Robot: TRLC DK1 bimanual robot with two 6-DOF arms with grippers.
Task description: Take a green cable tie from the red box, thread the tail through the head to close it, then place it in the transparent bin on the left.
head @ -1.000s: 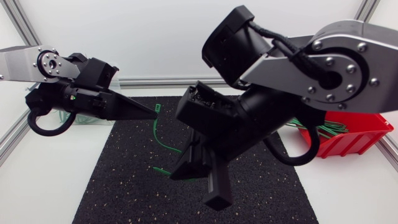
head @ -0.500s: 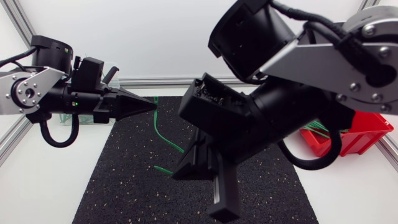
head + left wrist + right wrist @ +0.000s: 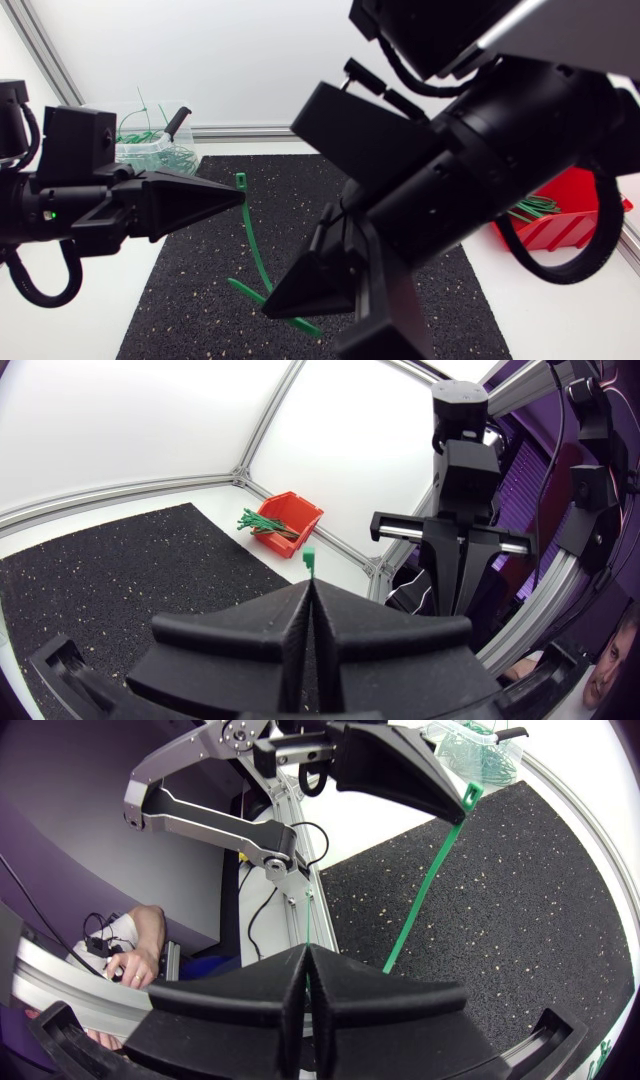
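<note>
A green cable tie [image 3: 252, 235] hangs in the air over the black mat [image 3: 190, 300], stretched between my two grippers. My left gripper [image 3: 240, 195] is shut on its upper end, and the square head [image 3: 309, 557] pokes out past the fingertips [image 3: 308, 585]. My right gripper [image 3: 268, 308] is shut on the lower part, with the tail sticking out beyond it. In the right wrist view the tie [image 3: 430, 885] runs from beside my right gripper [image 3: 305, 950] up to the left gripper [image 3: 462, 812]. The tie is not closed into a loop.
The transparent bin [image 3: 150, 148] with several green ties stands at the mat's back left corner. The red box [image 3: 570, 215] with more green ties [image 3: 262, 523] sits at the right, partly hidden by my right arm.
Both arms have risen toward the head camera and carried the tie higher above the mat. The left arm has swung away from the bin, which now shows.
</note>
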